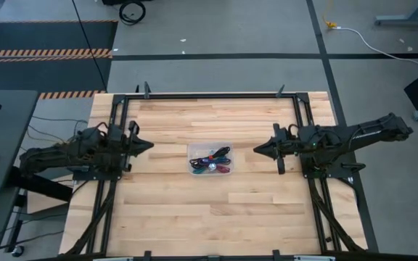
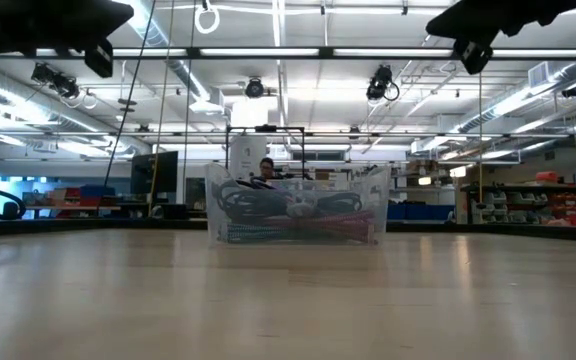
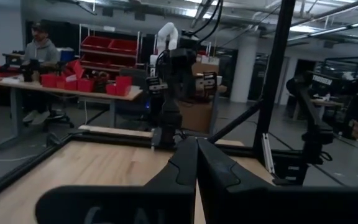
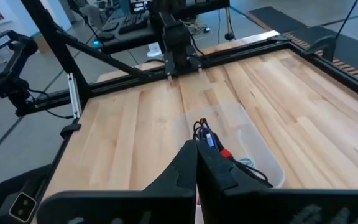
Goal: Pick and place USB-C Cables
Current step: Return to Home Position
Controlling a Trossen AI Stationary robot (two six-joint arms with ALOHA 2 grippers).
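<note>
At the middle of the bench [image 1: 194, 210], the USB-C cables [image 1: 212, 161] lie bundled inside the clear bin [image 1: 194, 147]. My left claw [image 1: 145, 145] and right claw [image 1: 258, 148] sit at opposite sides, both clenched and empty. I judge more than homing is left, with a grasp still needed. I can read no lettering anywhere.

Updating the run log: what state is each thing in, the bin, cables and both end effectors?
Transparent bin: upright, open-topped, holding the cables.
USB-C cables: heaped together inside the bin.
Left end effector: shut, empty, raised clear of the bin.
Right end effector: shut, empty, raised clear of the bin.
</note>
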